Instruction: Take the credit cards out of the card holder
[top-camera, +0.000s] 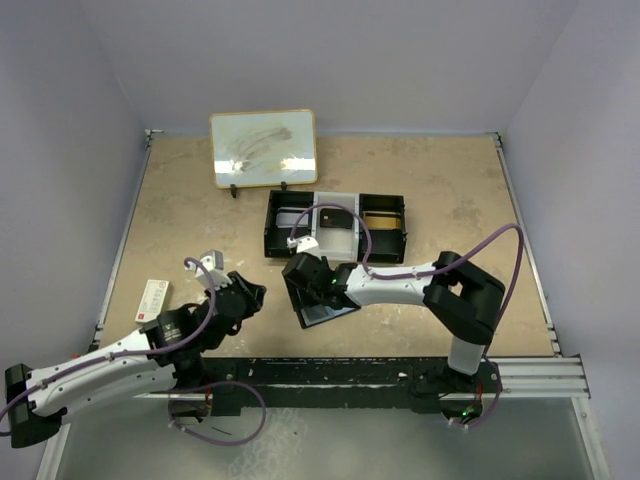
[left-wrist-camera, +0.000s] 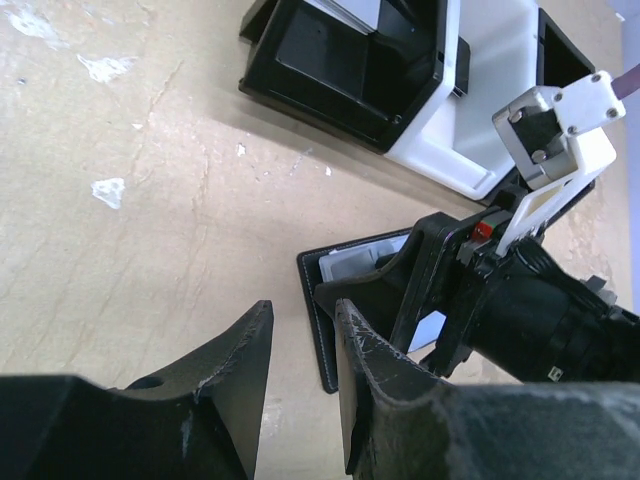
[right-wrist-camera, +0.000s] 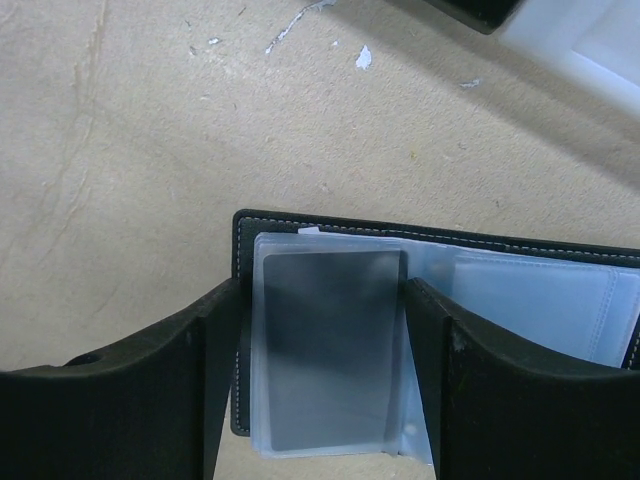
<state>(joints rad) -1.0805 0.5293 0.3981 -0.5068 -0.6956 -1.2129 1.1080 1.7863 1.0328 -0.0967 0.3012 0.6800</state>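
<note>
The black card holder (top-camera: 328, 308) lies open on the table in front of the tray, its clear blue-grey sleeves facing up. In the right wrist view the card holder (right-wrist-camera: 300, 222) shows a grey card (right-wrist-camera: 328, 345) inside the top sleeve. My right gripper (top-camera: 308, 272) is low over it and open (right-wrist-camera: 320, 300), one finger on each side of that sleeve and card. My left gripper (top-camera: 246, 296) is mostly shut and empty (left-wrist-camera: 300, 335) just left of the card holder (left-wrist-camera: 322, 330), close to the table. A white and red card (top-camera: 152, 298) lies flat at the far left.
The black-and-white three-compartment tray (top-camera: 335, 225) stands just behind the card holder and also shows in the left wrist view (left-wrist-camera: 360, 70). A small whiteboard (top-camera: 264, 148) leans at the back. Grey walls close in the table on three sides.
</note>
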